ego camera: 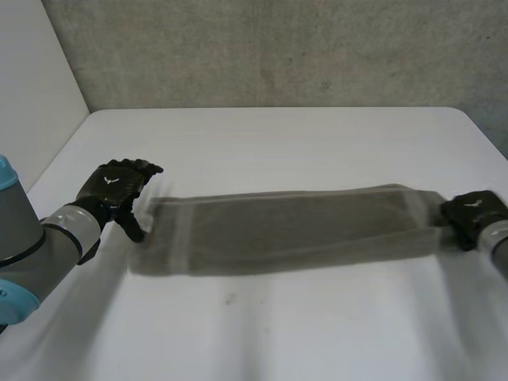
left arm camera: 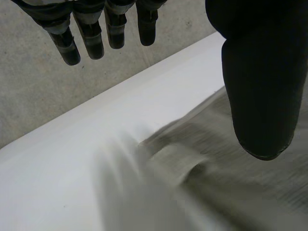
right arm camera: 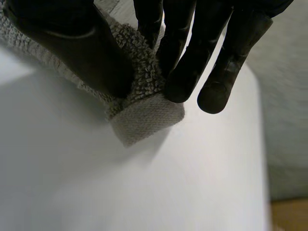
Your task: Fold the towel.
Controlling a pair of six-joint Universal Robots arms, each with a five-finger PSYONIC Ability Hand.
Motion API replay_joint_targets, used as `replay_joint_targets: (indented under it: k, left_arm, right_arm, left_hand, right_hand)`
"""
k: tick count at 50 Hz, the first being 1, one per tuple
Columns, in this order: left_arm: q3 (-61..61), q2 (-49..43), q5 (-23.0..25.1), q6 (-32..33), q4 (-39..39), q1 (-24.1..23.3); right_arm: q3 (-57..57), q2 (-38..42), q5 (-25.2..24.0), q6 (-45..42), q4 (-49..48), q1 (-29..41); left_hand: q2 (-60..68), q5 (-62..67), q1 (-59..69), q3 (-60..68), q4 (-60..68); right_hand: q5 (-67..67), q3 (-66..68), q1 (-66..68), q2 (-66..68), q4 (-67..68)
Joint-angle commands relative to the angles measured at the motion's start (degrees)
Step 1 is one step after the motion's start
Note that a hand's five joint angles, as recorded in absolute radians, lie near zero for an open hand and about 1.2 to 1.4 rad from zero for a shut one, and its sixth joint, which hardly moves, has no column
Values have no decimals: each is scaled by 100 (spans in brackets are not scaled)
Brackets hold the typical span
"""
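On your right hand [right arm camera: 72, 43], fingers [right arm camera: 180, 72] and thumb pinch the towel [right arm camera: 144, 120] at its end corner; hold that firm. Your left hand [left arm camera: 260, 86] hangs spread, holding nothing, by the opposite end. Pinch that corner too before lifting off the worktop [ego camera: 278, 333].

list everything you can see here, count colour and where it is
towel: 1, grey, stretched long across the middle of the table
table: 1, white, under the towel
wall: 1, grey, behind the table
left robot hand: 1, black, open, beside the towel's left end
right robot hand: 1, black, at the towel's right end, pinching a corner between thumb and fingers
left arm: 1, grey with a light-blue cap, over the table's near left
right arm: 1, grey, at the table's right side
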Motion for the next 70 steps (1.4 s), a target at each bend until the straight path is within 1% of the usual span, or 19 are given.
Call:
replay_joint_targets:
  k: [1,8,10,13,15,16,23,26,34,39,40,41,42,43,44,49,58,63,70]
  left_arm:
    - [-1,19,0,-1,-9,3]
    - [-1,27,0,-9,0,-14]
    - [-9,36,0,-1,0,-23]
    - [-9,45,0,-9,0,-32]
    - [-9,97,-9,-9,0,-23]
    - [-9,98,-9,-9,0,-23]
    - [-71,203,-9,-18,0,-14]
    - [-88,308,-9,-44,0,-23]
    - [-124,475,-9,-141,0,-58]
    - [-132,484,-9,-168,0,-67]
    - [-124,476,-9,-168,0,-67]
    - [-124,476,-9,-168,0,-67]
    - [-132,484,0,-168,0,-67]
    - [-132,484,0,-168,0,-67]
    - [-132,484,0,-168,0,-67]
    - [-150,484,-9,-168,0,-85]
    - [-141,537,0,-176,-9,-269]
    - [-36,537,-9,-185,-35,-1093]
    - [210,449,-35,-502,-17,-2027]
  right_arm:
    - [69,-616,50,-700,60,-899]
    - [-389,-837,50,-876,606,-873]
    - [-764,-959,102,-632,807,-113]
    - [-1039,-995,120,-419,869,384]
    - [-1511,-864,234,9,878,1284]
    - [-1514,-863,235,11,878,1289]
    - [-2619,136,708,257,878,3868]
    - [-2857,576,753,257,861,4538]
    - [-2937,1412,736,179,895,5357]
    - [-2815,1466,762,3,905,5402]
    - [-2753,1353,762,55,861,5367]
    - [-2753,1352,762,55,860,5367]
    - [-2666,1143,762,81,826,5315]
    - [-2665,1141,762,82,825,5314]
    - [-2508,862,788,169,764,5236]
    - [-1648,-175,762,1020,439,4385]
    - [-415,-793,701,1435,351,3425]
    - [348,-916,490,1453,79,2854]
    - [675,-907,454,1444,-141,2695]
  left_hand:
    - [55,-164,11,36,45]
    - [55,-164,11,36,45]
    - [55,-164,11,36,45]
    - [55,-164,11,36,45]
    - [55,-164,11,36,45]
    - [55,-164,11,36,45]
    - [55,-164,11,36,45]
    - [55,-164,11,36,45]
    - [55,-164,11,36,45]
    - [55,-164,11,36,45]
    - [55,-164,11,36,45]
    - [55,-164,11,36,45]
    - [55,-164,11,36,45]
    - [55,-164,11,36,45]
    - [55,-164,11,36,45]
    - [55,-164,11,36,45]
    - [55,-164,11,36,45]
    - [93,-126,49,74,83]
    - [143,-75,99,125,133]
  right_hand:
    - [390,389,491,386,315]
    - [390,389,491,386,315]
    - [390,389,491,386,315]
    - [390,389,491,386,315]
    - [390,389,491,386,315]
    - [390,389,491,386,315]
    - [390,389,491,386,315]
    - [390,389,491,386,315]
    - [390,389,491,386,315]
    - [390,389,491,386,315]
    - [-753,-754,-652,-757,-828]
    - [-765,-766,-663,-769,-839]
    - [-3779,-3780,-3678,-3783,-3854]
    - [-3809,-3810,-3708,-3813,-3884]
    - [-6610,-6611,-6509,-6614,-6685]
    - [-6610,-6611,-6509,-6614,-6685]
    - [-6610,-6611,-6509,-6614,-6685]
    - [-6610,-6611,-6509,-6614,-6685]
    - [-6610,-6611,-6509,-6614,-6685]
